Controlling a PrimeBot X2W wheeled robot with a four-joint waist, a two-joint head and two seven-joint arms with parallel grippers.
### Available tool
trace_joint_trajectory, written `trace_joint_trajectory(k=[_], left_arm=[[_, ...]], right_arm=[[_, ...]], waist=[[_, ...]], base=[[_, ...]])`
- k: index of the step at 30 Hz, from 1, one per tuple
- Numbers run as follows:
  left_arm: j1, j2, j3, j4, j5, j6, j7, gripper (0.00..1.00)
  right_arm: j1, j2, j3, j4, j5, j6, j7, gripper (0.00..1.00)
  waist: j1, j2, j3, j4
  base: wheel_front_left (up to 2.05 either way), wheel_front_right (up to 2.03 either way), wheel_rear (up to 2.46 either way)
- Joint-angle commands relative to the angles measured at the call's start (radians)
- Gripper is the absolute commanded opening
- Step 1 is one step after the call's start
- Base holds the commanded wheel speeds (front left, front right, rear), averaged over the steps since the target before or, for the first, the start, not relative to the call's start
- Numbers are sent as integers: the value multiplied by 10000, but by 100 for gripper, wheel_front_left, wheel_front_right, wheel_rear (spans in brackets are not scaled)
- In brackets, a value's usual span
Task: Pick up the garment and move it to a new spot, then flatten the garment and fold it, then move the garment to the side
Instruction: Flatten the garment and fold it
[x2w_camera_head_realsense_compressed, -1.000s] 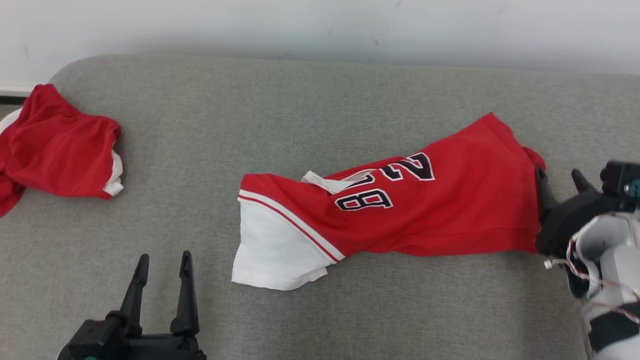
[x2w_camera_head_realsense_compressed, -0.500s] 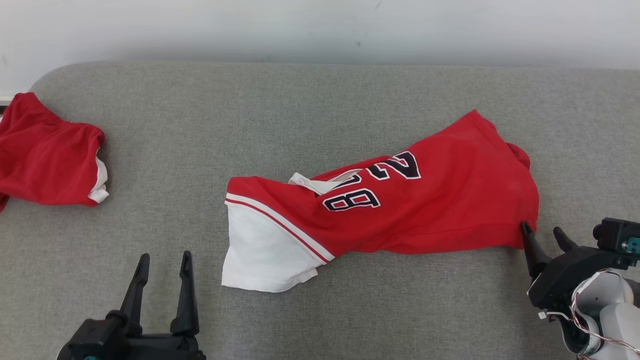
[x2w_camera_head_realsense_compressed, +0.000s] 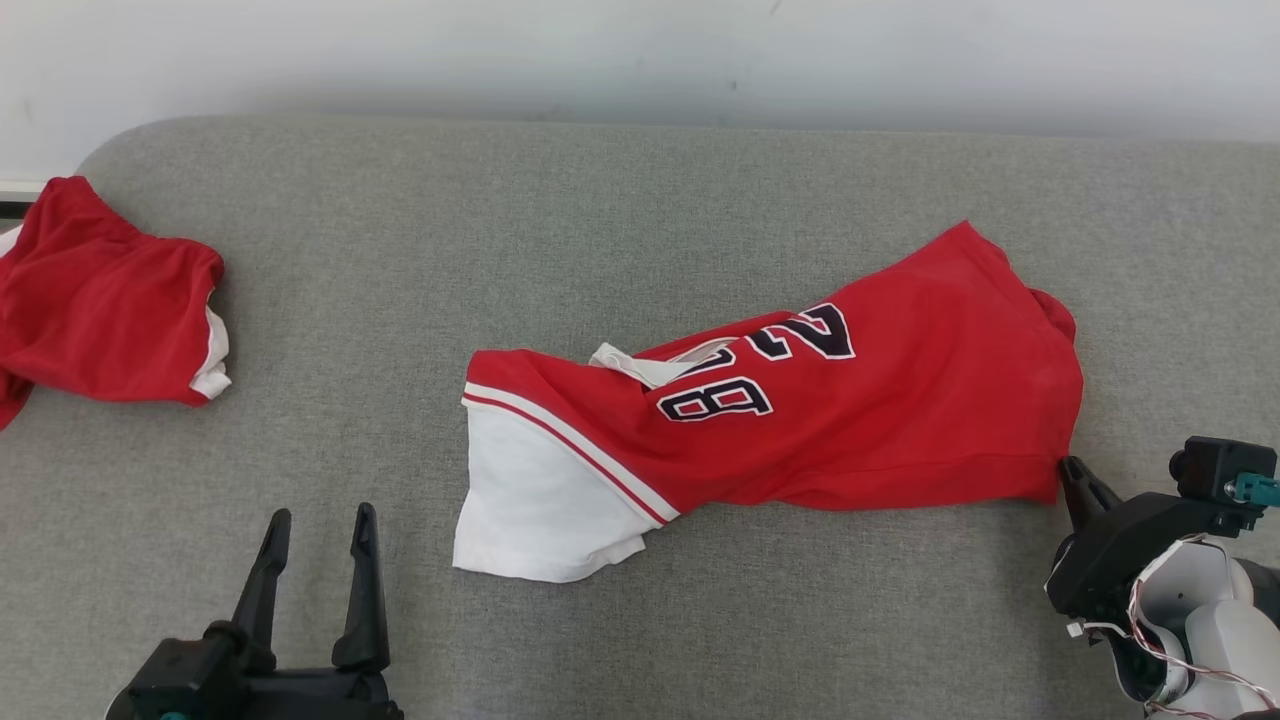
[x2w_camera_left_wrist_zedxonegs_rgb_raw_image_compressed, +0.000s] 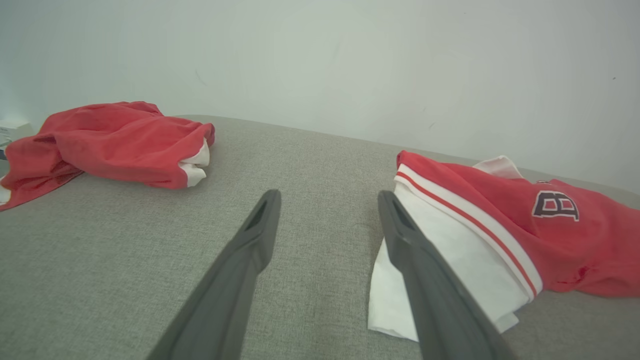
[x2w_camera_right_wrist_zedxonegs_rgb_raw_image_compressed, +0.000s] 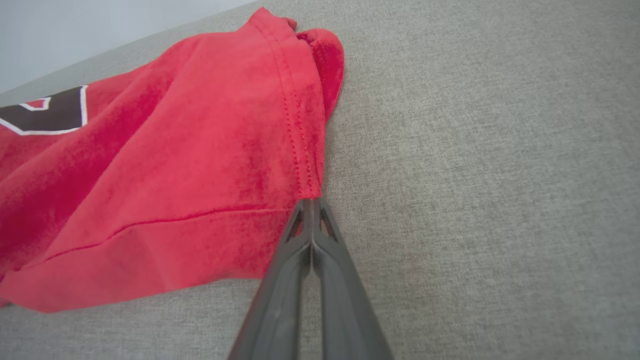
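The garment, a red jersey with dark numbers and a white panel at its left end, lies crumpled across the middle of the grey cushion. My right gripper is at the jersey's near right corner. In the right wrist view its fingers are pressed together, and the right gripper pinches the tip of the stitched hem of the garment. My left gripper stands open at the lower left, apart from the cloth. In the left wrist view the left gripper has the white end of the garment just to its right.
A second red piece of clothing lies bunched at the cushion's far left edge and shows as the red heap in the left wrist view. A pale wall runs behind the cushion. Bare grey fabric lies between the two red pieces and along the near edge.
My right gripper came down from the jersey's right edge to its near right corner and shut there. The head camera shifted slightly. The left gripper stayed put.
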Motion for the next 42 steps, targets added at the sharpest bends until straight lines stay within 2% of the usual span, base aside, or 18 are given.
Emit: trace_joint_trajectory(k=[1,6,7,8,15,21,22,23,24,25,28,30,33,36,37,38,39,42], left_arm=[[-57,3,42,23,107,-8,-8,100],[-74,3,83,57,116,-46,-9,100],[-67,3,89,64,117,-55,-8,100],[-56,3,96,69,120,-59,-9,100],[-9,3,36,-37,136,-33,-9,100],[-112,1,-28,-89,180,28,-8,100],[-122,4,-30,-88,175,39,-8,100],[-132,4,-31,-86,171,52,-9,100],[-138,3,-38,-83,163,64,-9,100],[-140,3,-38,-78,157,66,-8,100],[-111,3,-27,-66,136,72,-8,100],[-77,3,-9,-73,121,98,-9,100],[-42,3,-27,-88,107,120,-8,100],[-37,3,-38,-85,109,115,-9,100],[-43,3,-44,-84,116,111,-7,100],[-51,3,-47,-85,120,111,-9,100],[-58,4,-52,-84,123,112,-9,100],[-47,3,-53,-91,133,133,-9,100]], right_arm=[[-61,-13,-11,44,43,-23,-125,0],[-122,5,15,85,111,-23,-214,0],[-116,15,11,79,155,-23,-256,18],[-108,24,-33,66,209,-23,-311,100],[-270,-32,-18,331,292,-23,-341,100],[-657,-19,400,976,212,-23,-210,100],[-675,-7,439,1050,217,-23,-247,99],[-696,-13,481,1111,180,-23,-311,84],[-716,-34,507,1144,112,-23,-399,85],[-725,-37,516,1180,86,-23,-463,92],[-679,-28,518,1206,-54,-23,-650,100],[-625,-39,550,1185,-130,-23,-728,93],[-604,-53,588,1127,-200,-23,-790,91],[-639,-40,695,1149,-226,-23,-721,77],[-688,-25,733,1173,-226,-23,-716,58],[-744,2,773,1194,-230,-23,-739,48],[-781,-5,818,1208,-269,-23,-784,31],[-848,-30,841,1242,-438,-23,-996,1]], waist=[[0,0,-15,-19],[0,0,-72,-74],[0,0,-84,-83],[0,0,-92,-91],[0,0,12,-61],[0,0,195,42],[0,0,204,52],[0,0,210,59],[0,0,208,63],[0,0,201,63],[0,0,156,33],[0,0,123,-6],[0,0,94,-56],[0,0,89,-91],[0,0,91,-97],[0,0,93,-98],[0,0,92,-97],[0,0,50,-102]], base=[[0,0,0],[0,0,0],[0,0,0],[0,0,0],[0,0,0],[0,0,0],[0,0,0],[0,0,0],[0,0,0],[0,0,0],[0,0,0],[0,0,0],[0,0,0],[0,0,0],[0,0,0],[0,0,0],[0,0,0],[0,0,0]])
